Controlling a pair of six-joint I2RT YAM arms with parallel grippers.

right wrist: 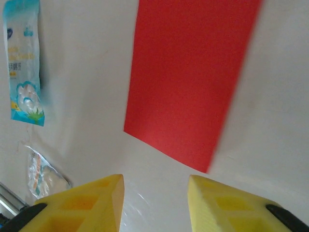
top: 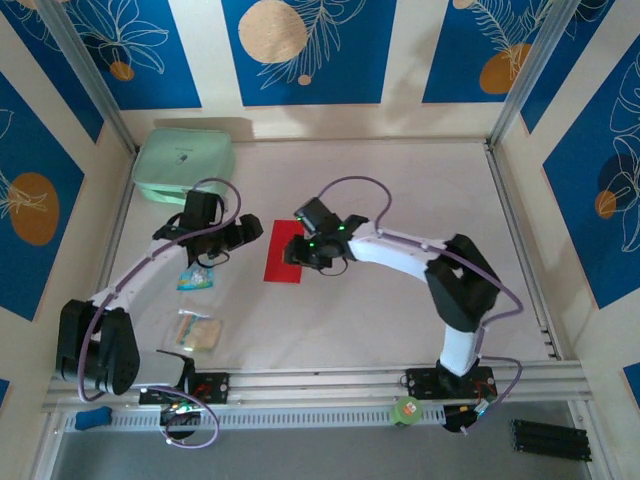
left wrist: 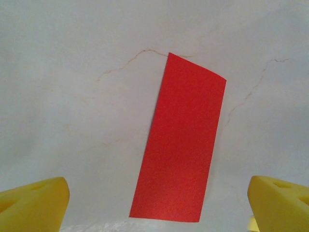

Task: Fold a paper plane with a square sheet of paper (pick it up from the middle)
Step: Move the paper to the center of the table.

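- Disregard mint-green case [top: 183, 165] at far left; well apart from the work.
- Treat blue packet [top: 196, 277] and pale packet [top: 199, 330] under left arm as likely snag points.
- Read left gripper [top: 243, 233] as spread wide, empty, just left of sheet.
- Locate red sheet [top: 283, 251] flat on table, narrow rectangle, between both grippers, presumably for creasing.
- Read right gripper [right wrist: 155, 188] as narrowly parted, empty, at sheet's right edge.

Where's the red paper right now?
In the top view the red paper lies flat between the left hand and the right hand, right of the blue packet.
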